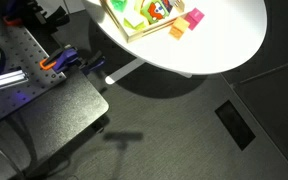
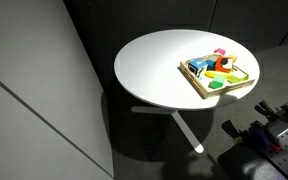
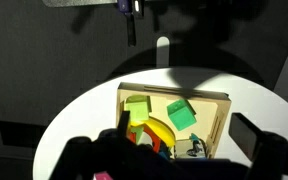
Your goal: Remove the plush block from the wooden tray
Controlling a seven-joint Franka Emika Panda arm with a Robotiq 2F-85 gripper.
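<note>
Gripper point(image 3: 172, 150) low in the wrist view, dark jaws spread wide apart

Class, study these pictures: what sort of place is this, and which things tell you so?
Probably a lab or office workspace: a perforated metal plate with clamps, a hatch in the dark floor, and a round white pedestal table holding a tray of toy blocks.

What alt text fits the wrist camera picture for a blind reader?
Looking down on a wooden tray holding two green blocks and other toys, on a round white table. The open gripper shows as dark blurred shapes at the bottom.
</note>
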